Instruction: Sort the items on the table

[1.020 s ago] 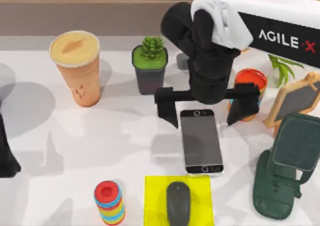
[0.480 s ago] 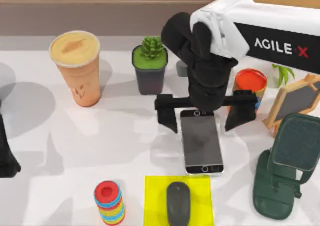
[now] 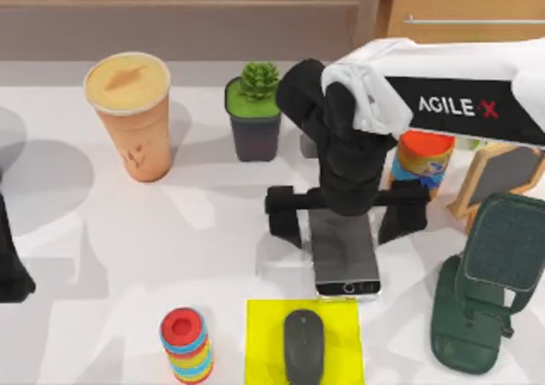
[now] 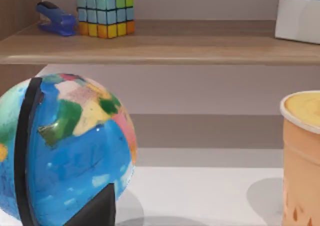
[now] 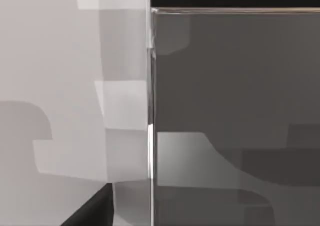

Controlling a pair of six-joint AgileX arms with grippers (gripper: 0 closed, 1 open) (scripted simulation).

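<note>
The smartphone (image 3: 345, 261) lies flat on the white table (image 3: 128, 257), its black screen half hidden under my right gripper (image 3: 343, 221). That gripper hangs open just above it, one finger on each long side. The right wrist view shows the smartphone screen (image 5: 235, 111) close up, with its silver edge and the bare table (image 5: 60, 86) beside it. The dark grey mouse (image 3: 304, 347) rests on a yellow pad (image 3: 264, 342) near the front edge. The tan coffee cup (image 3: 129, 117) stands at the back left, and the left wrist view shows the cup (image 4: 302, 156) too. My left arm (image 3: 10, 266) is parked at the left edge.
A potted succulent (image 3: 255, 112) and an orange-lidded can (image 3: 423, 159) stand close behind the right gripper. A small chalkboard (image 3: 502, 172) and a green phone stand (image 3: 481, 291) crowd the right side. Stacked coloured rings (image 3: 187, 344) sit front left. A globe (image 4: 65, 146) stands below a wooden shelf (image 4: 160, 43).
My right gripper has moved toward the front of the table, over the smartphone, and now covers more of its screen. The fingers stay spread. The left arm has not moved.
</note>
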